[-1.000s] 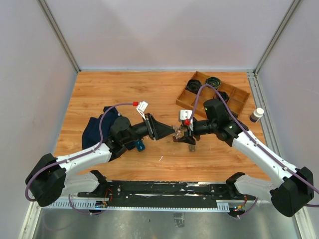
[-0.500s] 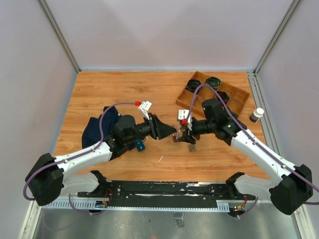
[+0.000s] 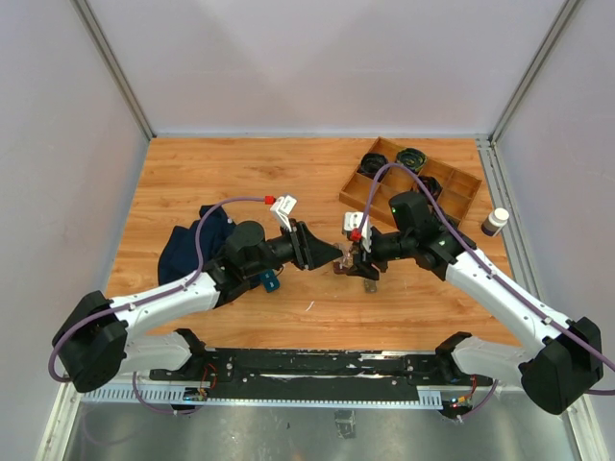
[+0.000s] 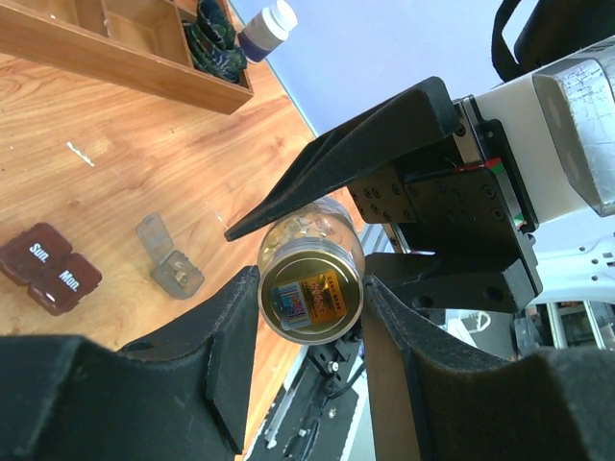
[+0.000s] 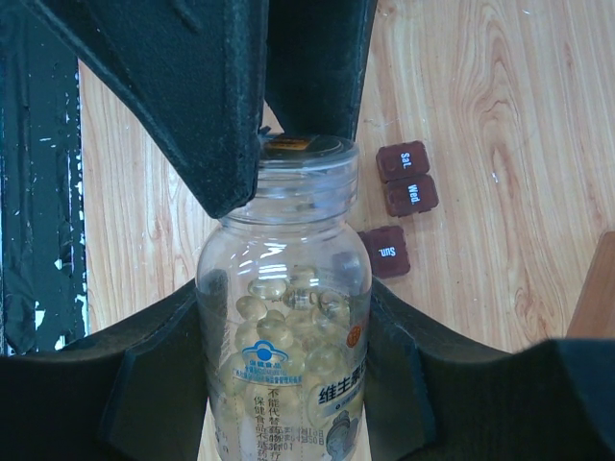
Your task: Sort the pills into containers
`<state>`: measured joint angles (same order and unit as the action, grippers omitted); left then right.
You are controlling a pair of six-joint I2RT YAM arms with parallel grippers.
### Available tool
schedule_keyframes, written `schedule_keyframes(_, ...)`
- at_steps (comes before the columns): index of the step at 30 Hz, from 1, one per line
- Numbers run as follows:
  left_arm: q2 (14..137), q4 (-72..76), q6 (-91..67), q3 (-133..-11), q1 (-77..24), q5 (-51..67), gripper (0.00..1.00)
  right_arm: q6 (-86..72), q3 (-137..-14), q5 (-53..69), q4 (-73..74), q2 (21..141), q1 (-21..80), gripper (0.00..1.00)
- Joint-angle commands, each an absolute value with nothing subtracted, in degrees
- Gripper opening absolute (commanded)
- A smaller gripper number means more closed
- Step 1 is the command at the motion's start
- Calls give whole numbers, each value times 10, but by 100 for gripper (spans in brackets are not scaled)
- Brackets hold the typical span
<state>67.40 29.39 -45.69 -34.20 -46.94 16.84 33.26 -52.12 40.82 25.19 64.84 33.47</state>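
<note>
Since a second ago the left arm has swung a little to the right and its white cable plug sits nearer the middle; the right arm has hardly moved. Both arms meet over the middle of the table [image 3: 192, 173] and hold one clear bottle [image 5: 283, 279] between them.

Left gripper [image 4: 309, 288] is closed on the cap [image 5: 306, 154] – one finger pressed on each side of it. Right gripper [image 5: 283, 317] is closed around the body of the bottle, its pads touching the plastic on both sides. Pale yellow pills [image 5: 288, 307] lie inside, filling only the part near the label.

On the wood under the bottle lie the small dark-brown boxes. The right wrist view shows three: "Sat." [image 5: 403, 159] and "Wed." [image 5: 411, 196] touching, and "Sun." [image 5: 386, 252] just beside them. The left wrist view shows "Sun." [image 4: 38, 254] and "Mon." [image 4: 67, 282] touching, and near them a grey clear box [image 4: 169, 263] with its lid open.

At the far right stands a wooden tray [image 3: 461, 204], with a small white-capped vial [image 3: 495, 222] beside it. A dark cloth [image 3: 187, 245] lies by the left arm.
</note>
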Motion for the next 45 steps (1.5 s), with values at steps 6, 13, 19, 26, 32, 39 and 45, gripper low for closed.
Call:
schedule_keyframes(6,670,329,-449,-339,-478,191,23,291,-546,522,217,636,317,1)
schedule_keyframes(13,665,319,-428,-342,-474,220,22,292,-543,565,218,635,309,1)
schedule_keyframes(19,644,309,-433,-340,-468,213,22,292,-543,560,217,634,308,1)
schedule_keyframes(26,639,298,-434,-346,-469,202,20,282,-539,551,206,638,308,1)
schedule_keyframes(32,651,287,-418,-357,-478,197,19,279,-539,543,205,643,308,1)
schedule_keyframes(39,657,231,-391,-378,-487,168,19,279,-538,533,204,644,308,1)
schedule_keyframes(45,671,222,-388,-387,-488,188,19,281,-537,539,204,641,308,1)
